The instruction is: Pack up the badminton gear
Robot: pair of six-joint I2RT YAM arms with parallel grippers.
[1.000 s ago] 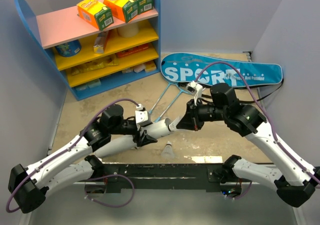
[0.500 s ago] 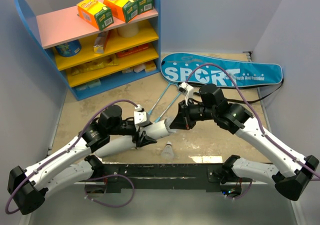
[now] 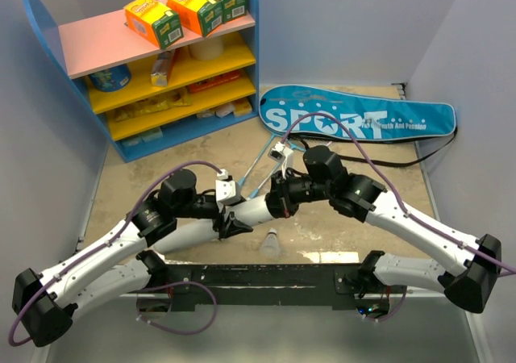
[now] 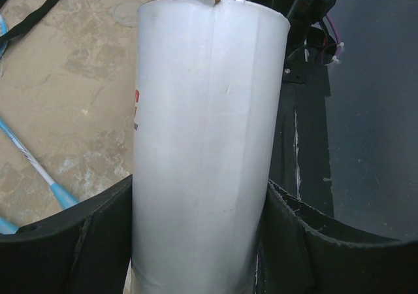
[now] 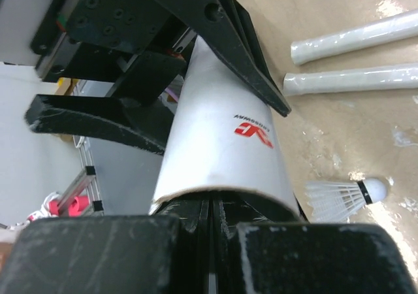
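Left hand (image 4: 199, 242) clamps the white tube (image 4: 206, 111); right hand (image 5: 213, 209), closed, at its open end.

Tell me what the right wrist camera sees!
The left hand grips a white tube with a red logo; the shut right hand sits at its open end. A shuttlecock and two racket handles lie on the table.

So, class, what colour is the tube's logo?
Red, on the white tube; clearest in the right wrist view.
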